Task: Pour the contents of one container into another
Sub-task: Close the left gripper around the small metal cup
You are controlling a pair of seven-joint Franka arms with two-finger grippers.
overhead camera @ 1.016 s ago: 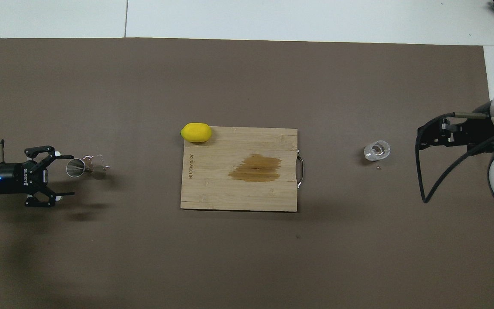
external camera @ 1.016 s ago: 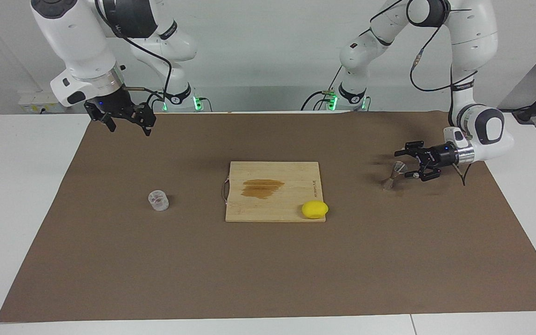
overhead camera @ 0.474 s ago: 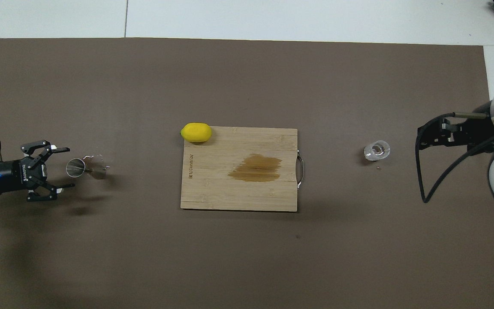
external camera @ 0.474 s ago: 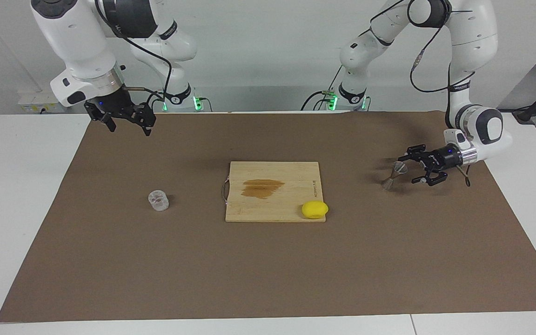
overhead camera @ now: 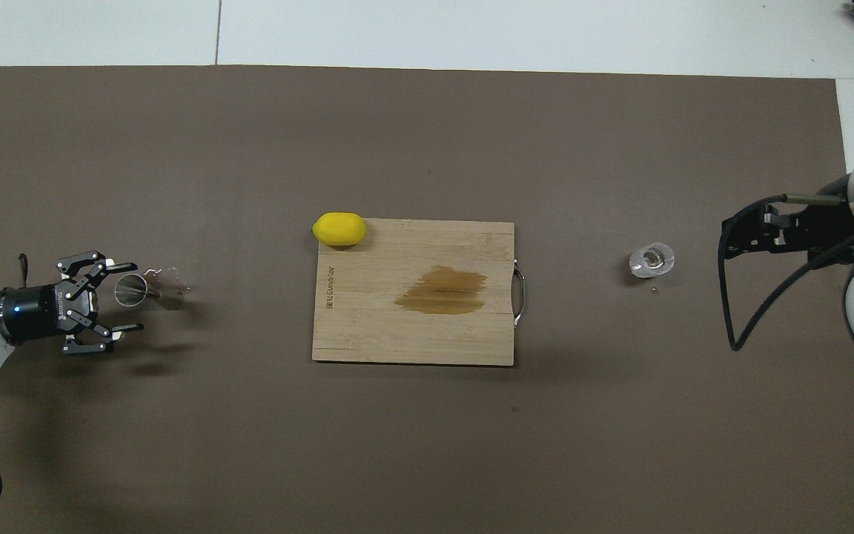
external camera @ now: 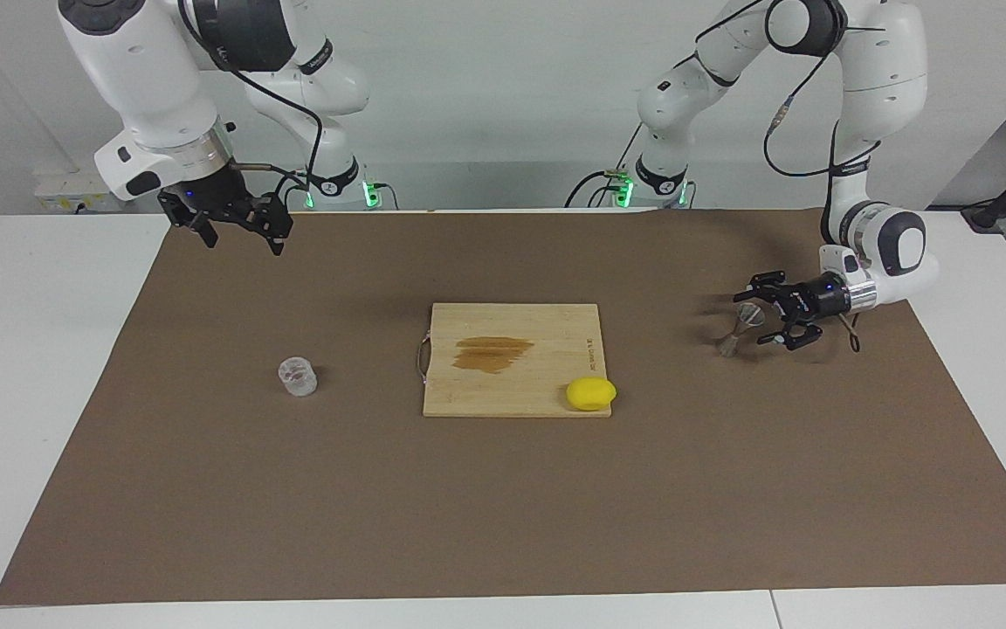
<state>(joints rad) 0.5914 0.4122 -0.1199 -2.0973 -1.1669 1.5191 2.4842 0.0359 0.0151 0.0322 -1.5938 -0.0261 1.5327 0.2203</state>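
The metal jigger [external camera: 737, 328] stands upright on the brown mat toward the left arm's end; it also shows in the overhead view [overhead camera: 147, 291]. My left gripper [external camera: 758, 316] lies level just above the mat, open, its fingertips reaching either side of the jigger's upper cone [overhead camera: 135, 296]. I cannot tell whether they touch it. The clear glass cup [external camera: 298, 377] stands on the mat toward the right arm's end and also shows in the overhead view [overhead camera: 651, 261]. My right gripper [external camera: 241, 241] [overhead camera: 727, 239] waits in the air, open and empty, over the mat beside the cup.
A wooden cutting board [external camera: 512, 393] with a brown stain lies mid-table [overhead camera: 412, 341]. A yellow lemon [external camera: 591, 393] rests at the board's corner farther from the robots, toward the left arm's end [overhead camera: 339, 228]. The brown mat [external camera: 503, 507] covers the table.
My left gripper has moved in toward the jigger, so its open fingers now flank the upper cone. The right arm, cup, board and lemon have not moved.
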